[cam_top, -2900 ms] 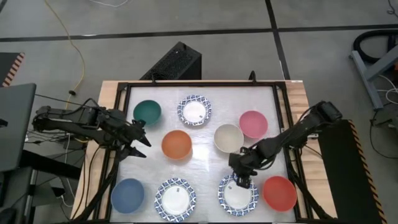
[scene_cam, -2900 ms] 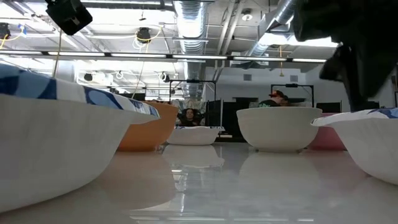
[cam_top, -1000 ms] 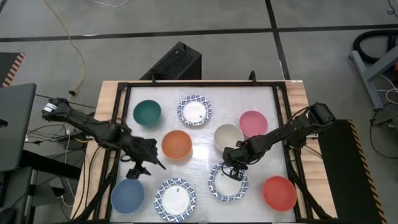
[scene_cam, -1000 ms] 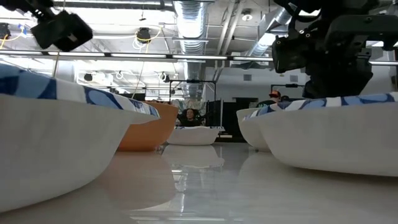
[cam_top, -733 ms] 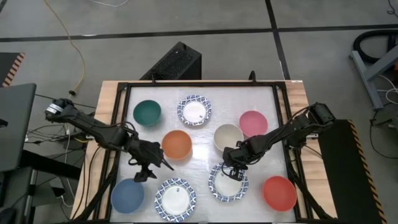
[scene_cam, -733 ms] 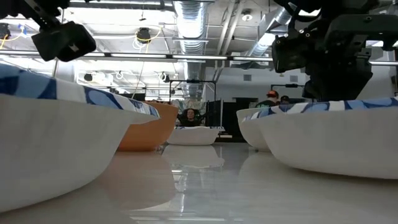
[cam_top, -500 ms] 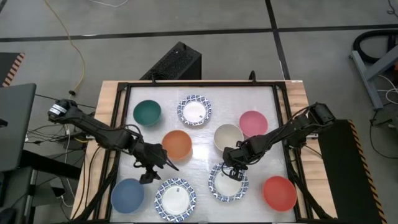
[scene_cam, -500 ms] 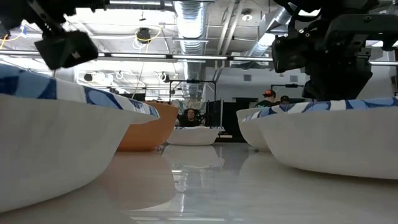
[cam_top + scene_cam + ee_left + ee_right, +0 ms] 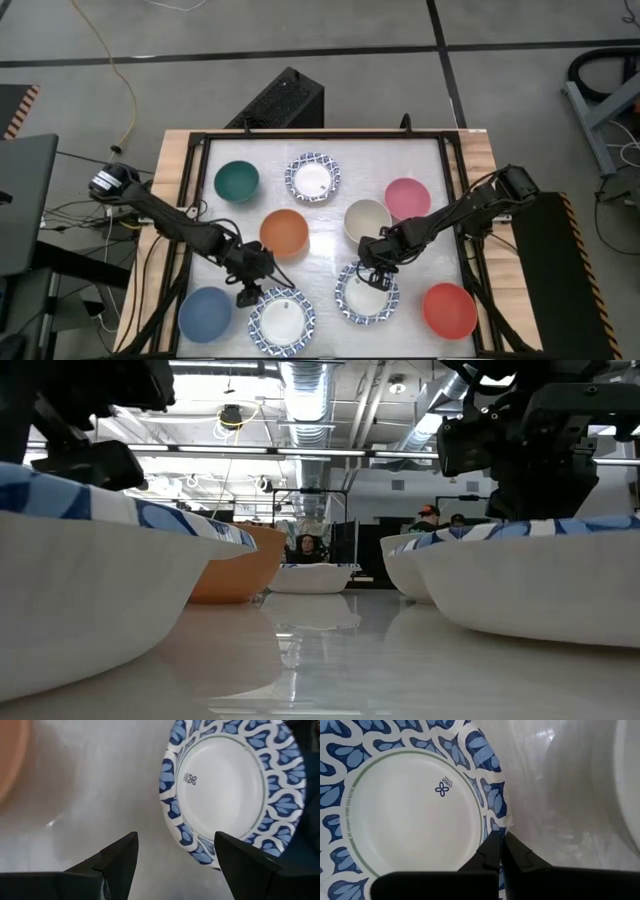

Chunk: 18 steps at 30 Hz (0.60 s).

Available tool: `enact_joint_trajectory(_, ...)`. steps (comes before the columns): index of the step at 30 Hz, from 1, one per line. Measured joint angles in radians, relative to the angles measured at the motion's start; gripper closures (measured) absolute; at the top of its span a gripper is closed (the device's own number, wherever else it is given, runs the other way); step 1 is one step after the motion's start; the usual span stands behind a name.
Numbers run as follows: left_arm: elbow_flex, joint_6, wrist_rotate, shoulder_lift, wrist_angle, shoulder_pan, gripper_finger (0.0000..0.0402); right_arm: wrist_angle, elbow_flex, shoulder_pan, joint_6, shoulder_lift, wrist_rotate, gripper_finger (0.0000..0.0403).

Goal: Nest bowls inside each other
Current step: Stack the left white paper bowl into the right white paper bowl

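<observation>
— What have the right fingers (image 9: pixel 500 851) got?
— They're pinched on the rim of a blue-patterned bowl (image 9: pixel 366 295), which sits beside the cream bowl (image 9: pixel 367 221).
— And the left fingers (image 9: pixel 175 852)?
— Spread wide, holding nothing, poised over the counter (image 9: pixel 330 250) at the edge of another blue-patterned bowl (image 9: pixel 281 320), near the orange bowl (image 9: pixel 284 232). The third patterned bowl (image 9: pixel 312 178), green (image 9: pixel 236 181), pink (image 9: pixel 407 198), blue (image 9: pixel 205 313) and red (image 9: pixel 448 310) bowls lie around.

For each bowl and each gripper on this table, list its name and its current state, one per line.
Right gripper: shut on the blue-rimmed bowl.
Left gripper: open, over second blue-rimmed bowl.
Third blue-rimmed bowl: empty.
Green, orange, cream, pink, blue, red bowls: upright, separate, none nested.
</observation>
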Motion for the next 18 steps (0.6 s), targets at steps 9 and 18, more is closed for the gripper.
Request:
enact_joint_trajectory(9,0.0,-0.029,-0.024,0.059,0.038,-0.043,0.015,0.033,-0.001,0.0,0.0,0.0,0.023,0.0385)
enact_joint_trajectory(18,0.0,-0.017,-0.017,0.073,0.043,-0.04,0.015,0.05,-0.001,0.002,0.0,0.0,0.024,0.0385)
